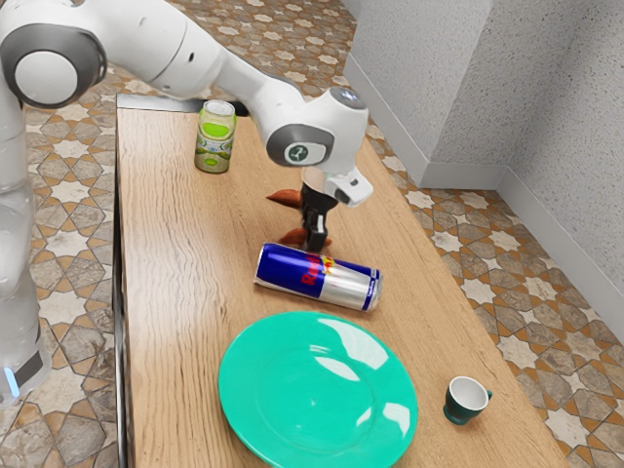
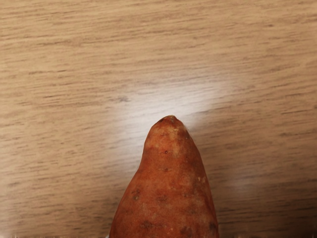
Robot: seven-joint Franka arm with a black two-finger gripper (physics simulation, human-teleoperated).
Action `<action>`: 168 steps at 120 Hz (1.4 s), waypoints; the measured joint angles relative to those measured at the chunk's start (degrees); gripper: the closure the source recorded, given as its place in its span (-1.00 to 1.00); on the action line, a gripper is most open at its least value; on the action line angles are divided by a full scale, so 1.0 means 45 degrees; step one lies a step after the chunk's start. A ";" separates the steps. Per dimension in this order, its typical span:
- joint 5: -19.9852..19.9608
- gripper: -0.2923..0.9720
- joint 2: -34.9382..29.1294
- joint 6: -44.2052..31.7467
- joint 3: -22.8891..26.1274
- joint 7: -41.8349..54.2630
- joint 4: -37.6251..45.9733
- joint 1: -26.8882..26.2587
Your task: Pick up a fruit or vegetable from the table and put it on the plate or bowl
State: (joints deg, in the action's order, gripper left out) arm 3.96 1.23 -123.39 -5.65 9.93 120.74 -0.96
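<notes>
Sweet potato point(image 1: 285, 198), reddish brown, lying on the wooden bench point(image 1: 175, 253) about midway along it. One tapered end poking out to the left of the black fingers point(image 1: 314, 234), another bit of brown skin showing at their lower tip. Fingers lowered straight onto the middle of the vegetable, hiding that part. Cannot tell whether clenched on it or slack around it, the tips being lost against the skin.

From the wrist camera, the sweet potato point(image 2: 168, 193) directly under the hand, narrowing to a blunt point, speckled with small dark spots. Pale wood grain of the bench point(image 2: 74, 74) beyond the point, with a bright patch of light just past it.

Just on the near side of the fingers, a blue and silver drink can point(image 1: 317, 277) on its side, close to the vegetable but apart from it. Nearer again, a turquoise plate point(image 1: 317, 390), bare, just beside the fallen can. To the right of the plate, near the bench edge, a small dark green cup point(image 1: 466, 400) with a white inside, upright. Far along the bench, well apart from the rest, a green can point(image 1: 215, 136) standing upright. White arm point(image 1: 224, 68) reaching in from the upper left above that can.
</notes>
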 joint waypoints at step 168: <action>0.5164 0.31 0.3782 0.7235 1.4053 -0.0360 -0.7311 0.4382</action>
State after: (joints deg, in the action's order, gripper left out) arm 27.20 18.25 -90.83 57.58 8.31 87.84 18.76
